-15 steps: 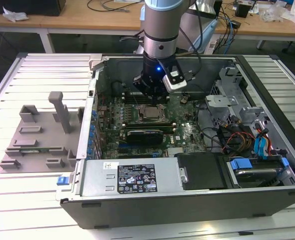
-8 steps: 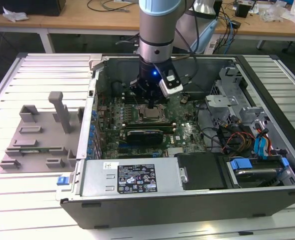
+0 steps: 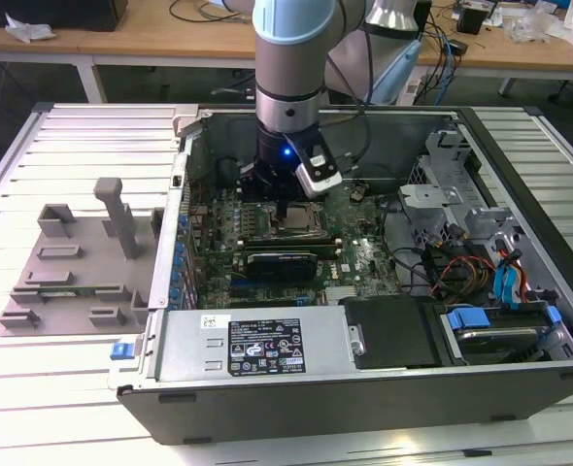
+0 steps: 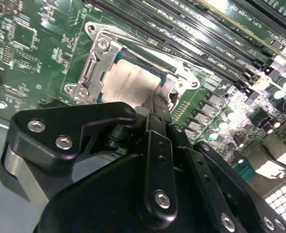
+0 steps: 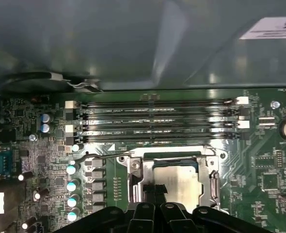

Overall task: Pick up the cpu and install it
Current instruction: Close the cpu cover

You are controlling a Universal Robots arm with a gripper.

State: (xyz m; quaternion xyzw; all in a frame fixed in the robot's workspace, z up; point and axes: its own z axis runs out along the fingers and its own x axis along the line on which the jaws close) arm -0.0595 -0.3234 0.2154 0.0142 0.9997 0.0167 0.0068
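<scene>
- Two risks weigh most: a skewed seat and a snag on the gripper (image 4: 158,99).
- The cpu (image 4: 131,82) lies inside the socket frame (image 4: 97,53) on the board, within the open case (image 3: 520,146) that sits on the bench (image 3: 83,136).
- The gripper is narrow, with its tips drawn close together and standing at one edge of the cpu. Whether they pinch anything there cannot be told.
- If the cpu sits slightly off square, downward pressure at that one edge could tip it and bend the contacts beneath. Those contacts are hidden, so a flat seat is a guess.
- A sideways move of the arm (image 3: 288,58) could drag the cpu across the frame, since the tips touch or nearly touch its top.
- The memory slots (image 5: 157,121) run just beside the socket, and a thin wire lever (image 5: 104,155) lies between them. Either could catch the gripper's broad black body on a careless lift.
- In both wrist views the cpu shows a pale silver top, dull and faintly smudged, with a thin darker rim. It looks flat and square in the first wrist view (image 5: 179,182), partly covered by the gripper (image 5: 155,191).
</scene>
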